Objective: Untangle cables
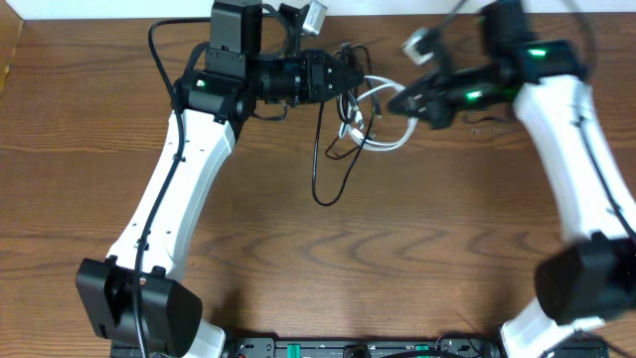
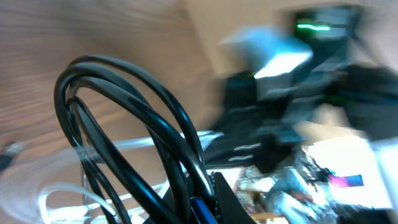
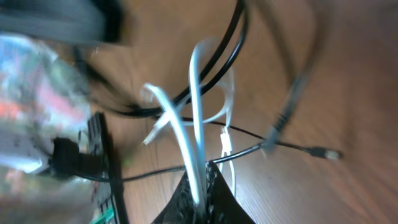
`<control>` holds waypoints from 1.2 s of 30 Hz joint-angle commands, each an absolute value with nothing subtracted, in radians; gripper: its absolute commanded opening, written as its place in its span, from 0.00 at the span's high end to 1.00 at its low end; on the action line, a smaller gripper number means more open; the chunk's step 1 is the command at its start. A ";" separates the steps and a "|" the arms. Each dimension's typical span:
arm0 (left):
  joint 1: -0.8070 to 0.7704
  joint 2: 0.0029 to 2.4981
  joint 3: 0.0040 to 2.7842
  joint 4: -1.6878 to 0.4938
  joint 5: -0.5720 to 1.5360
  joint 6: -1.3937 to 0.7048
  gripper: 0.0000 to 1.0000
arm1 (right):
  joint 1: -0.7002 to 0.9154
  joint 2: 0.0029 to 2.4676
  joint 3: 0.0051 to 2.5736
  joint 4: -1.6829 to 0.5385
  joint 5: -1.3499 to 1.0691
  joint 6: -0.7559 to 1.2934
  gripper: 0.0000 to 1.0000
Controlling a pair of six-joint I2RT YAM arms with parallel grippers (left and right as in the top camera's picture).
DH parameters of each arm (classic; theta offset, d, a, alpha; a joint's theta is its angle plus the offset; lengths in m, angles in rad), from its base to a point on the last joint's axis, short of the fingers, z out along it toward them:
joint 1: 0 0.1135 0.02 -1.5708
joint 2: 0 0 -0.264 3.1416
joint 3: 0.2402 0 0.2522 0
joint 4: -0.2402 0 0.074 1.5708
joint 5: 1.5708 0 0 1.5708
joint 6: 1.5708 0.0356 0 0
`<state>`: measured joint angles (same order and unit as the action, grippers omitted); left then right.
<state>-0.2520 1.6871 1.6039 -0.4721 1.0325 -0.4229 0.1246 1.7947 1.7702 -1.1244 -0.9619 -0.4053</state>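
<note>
The cables (image 1: 363, 117) are bunched in a knot at the far middle of the worktop (image 1: 348, 268), between the two arms. The left gripper (image 1: 343, 82) is seen with its jaws clenched on the black cables (image 2: 155, 118) — their loops rise from the jaws in the blurred left wrist view. The right gripper (image 3: 200, 190) is closed on the white cable (image 3: 196, 106), which is pinched between the jaws and arched above them. One black loop (image 1: 320, 189) is stretched toward the near side — a small plug (image 3: 318, 151) is seen hanging above the wood.
</note>
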 commanded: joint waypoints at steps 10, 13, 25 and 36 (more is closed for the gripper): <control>-0.236 1.683 1.608 -0.614 0.677 -0.281 0.92 | -0.260 1.415 1.774 -1.090 -0.709 0.137 0.99; -0.236 1.683 1.608 -0.635 0.652 -0.281 0.92 | -0.332 1.408 1.774 -1.102 -0.718 0.168 0.99; -0.236 1.683 1.608 -0.597 0.797 -0.281 0.92 | -0.246 1.460 1.771 -1.190 -0.747 0.042 0.57; -0.236 1.683 1.608 -0.429 1.179 -0.281 0.89 | -0.049 1.590 1.771 -1.160 -0.743 -0.002 0.54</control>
